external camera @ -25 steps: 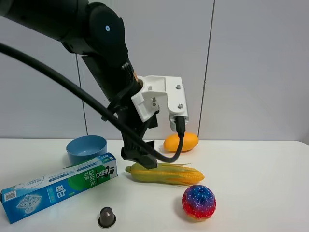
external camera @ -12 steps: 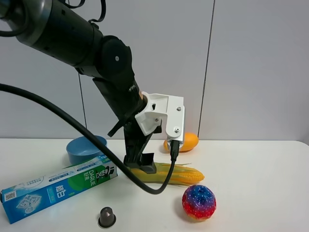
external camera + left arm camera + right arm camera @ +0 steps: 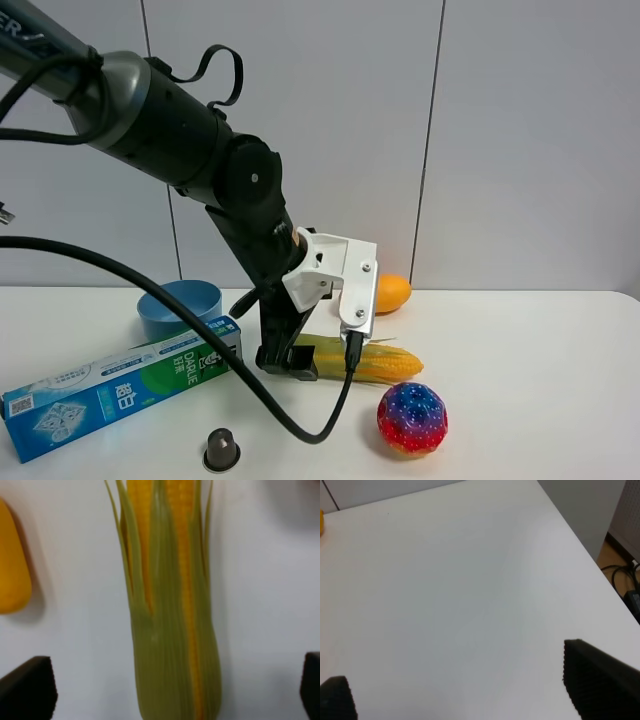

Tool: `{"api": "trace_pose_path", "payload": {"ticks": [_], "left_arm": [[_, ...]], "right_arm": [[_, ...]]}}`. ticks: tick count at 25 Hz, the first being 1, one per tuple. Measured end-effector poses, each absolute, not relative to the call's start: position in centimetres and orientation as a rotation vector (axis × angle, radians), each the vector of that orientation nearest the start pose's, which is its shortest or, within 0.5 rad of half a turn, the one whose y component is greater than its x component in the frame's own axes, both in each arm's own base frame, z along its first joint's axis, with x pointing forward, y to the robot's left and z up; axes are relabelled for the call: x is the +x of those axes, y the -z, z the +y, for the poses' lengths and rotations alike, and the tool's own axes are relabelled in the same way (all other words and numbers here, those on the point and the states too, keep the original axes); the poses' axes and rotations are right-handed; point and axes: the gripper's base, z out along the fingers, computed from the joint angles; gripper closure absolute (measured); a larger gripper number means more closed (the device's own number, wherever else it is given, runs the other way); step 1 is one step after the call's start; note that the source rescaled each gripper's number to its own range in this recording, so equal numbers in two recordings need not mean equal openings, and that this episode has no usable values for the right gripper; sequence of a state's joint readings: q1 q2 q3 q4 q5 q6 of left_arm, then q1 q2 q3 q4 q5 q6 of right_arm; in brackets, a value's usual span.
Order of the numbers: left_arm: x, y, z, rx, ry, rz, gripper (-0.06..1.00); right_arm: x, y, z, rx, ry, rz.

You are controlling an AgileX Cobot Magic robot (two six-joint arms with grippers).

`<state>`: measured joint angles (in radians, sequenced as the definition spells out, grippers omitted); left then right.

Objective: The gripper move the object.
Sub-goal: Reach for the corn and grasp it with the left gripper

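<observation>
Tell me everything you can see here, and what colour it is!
Corn: 1, yellow and green, mid-table
Mango: 1, orange, behind the corn
Ball: 1, red and blue, front of the corn
Bowl: 1, blue, back left
Box: 1, green-blue, front left
Capsule: 1, dark, front, near the box
Table: 1, white, under everything
Left gripper: 1, black, open around the corn's end
Right gripper: 1, black, open above the table
</observation>
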<state>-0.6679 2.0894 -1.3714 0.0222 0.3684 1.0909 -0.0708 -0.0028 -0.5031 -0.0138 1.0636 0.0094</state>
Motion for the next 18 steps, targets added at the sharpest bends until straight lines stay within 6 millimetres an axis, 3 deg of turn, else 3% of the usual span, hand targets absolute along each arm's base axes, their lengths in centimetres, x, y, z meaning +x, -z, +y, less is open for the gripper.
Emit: {"api": "trace_pose_path", "payload": {"ticks": [6,18], "left_arm": [[35.8,-13.4,-26.4,1.94,-0.204,1.618,-0.06],[36.0,-10.9,-26.5,1.98,-0.197,1.633,-0.06]], "right_arm": [[-0.6,-27.8,-0.1,0.083,0.055,2.04],[-0.6,-27.8,-0.1,0.083,0.054,2.04]]}}
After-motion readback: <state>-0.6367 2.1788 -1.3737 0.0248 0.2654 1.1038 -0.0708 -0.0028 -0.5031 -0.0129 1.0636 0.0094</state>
